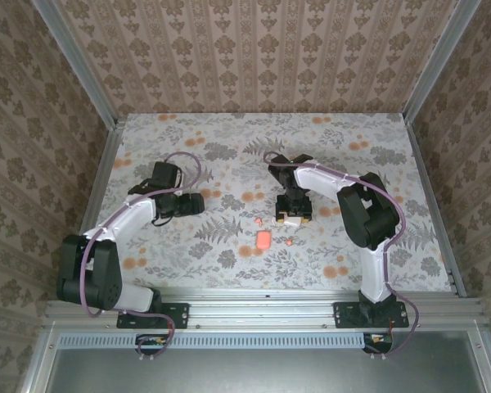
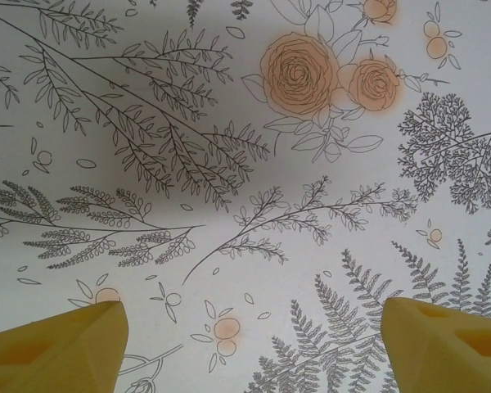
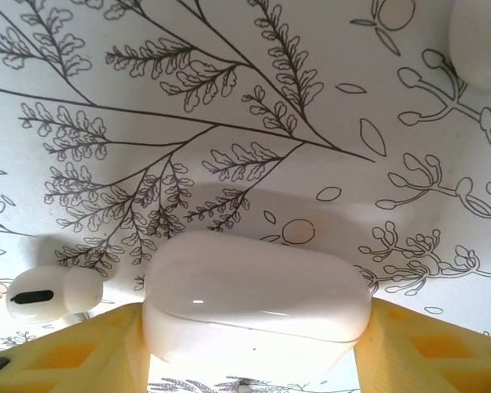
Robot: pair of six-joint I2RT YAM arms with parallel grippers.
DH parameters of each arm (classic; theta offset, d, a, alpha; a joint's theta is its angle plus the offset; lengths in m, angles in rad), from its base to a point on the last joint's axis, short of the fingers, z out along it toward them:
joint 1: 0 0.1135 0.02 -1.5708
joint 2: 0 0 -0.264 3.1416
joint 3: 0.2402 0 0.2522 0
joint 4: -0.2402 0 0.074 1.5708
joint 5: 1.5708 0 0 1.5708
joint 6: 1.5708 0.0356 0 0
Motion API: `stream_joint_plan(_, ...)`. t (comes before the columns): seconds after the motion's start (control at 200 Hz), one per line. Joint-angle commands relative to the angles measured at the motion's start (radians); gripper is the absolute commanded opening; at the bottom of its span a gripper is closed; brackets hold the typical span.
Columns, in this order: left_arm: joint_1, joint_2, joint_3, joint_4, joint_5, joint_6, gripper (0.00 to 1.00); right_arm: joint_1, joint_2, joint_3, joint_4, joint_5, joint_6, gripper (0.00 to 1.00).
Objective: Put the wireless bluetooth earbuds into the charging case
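My right gripper is closing on the white charging case, one yellow finger at each end. The case's lid is closed and it rests low over the table. One white earbud lies on the cloth just left of the case. The red-coral case lies nearer the front, with two tiny red-coral buds beside it. My left gripper hangs open over bare cloth at mid-left, with nothing between its yellow fingers.
The table wears a floral cloth and has patterned walls on three sides. A rounded white object is cut off at the top right corner of the right wrist view; I cannot tell what it is.
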Motion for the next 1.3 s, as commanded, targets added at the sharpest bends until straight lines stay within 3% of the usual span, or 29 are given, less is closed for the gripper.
stream_joint_plan(0.0,-0.01,-0.012,0.007,0.021,0.033,-0.01,0.82,-0.006,-0.004,-0.043,0.027,-0.011,0.008,0.6)
stream_joint_plan(0.18,-0.035,-0.084,-0.067,0.184,0.122,0.037,0.8,-0.009,-0.123,-0.109,0.113,-0.045,0.041,0.59)
stream_joint_plan(0.485,-0.162,-0.251,-0.291,0.708,0.173,0.148,0.76,-0.01,-0.447,-0.321,0.433,-0.122,0.133,0.58)
stream_joint_plan(0.655,-0.22,-0.23,-0.304,0.813,0.189,0.187,0.75,-0.01,-0.595,-0.427,0.681,-0.176,0.173,0.57)
stream_joint_plan(0.78,-0.257,-0.184,-0.309,0.925,0.261,0.241,0.66,-0.01,-0.689,-0.517,0.883,-0.222,0.222,0.56)
stream_joint_plan(0.92,-0.327,-0.146,-0.361,1.14,0.283,0.327,0.64,-0.008,-0.742,-0.601,1.07,-0.258,0.305,0.56)
stream_joint_plan(1.295,-0.39,-0.071,-0.371,1.345,0.363,0.337,0.59,0.043,-0.742,-0.689,1.345,-0.301,0.397,0.56)
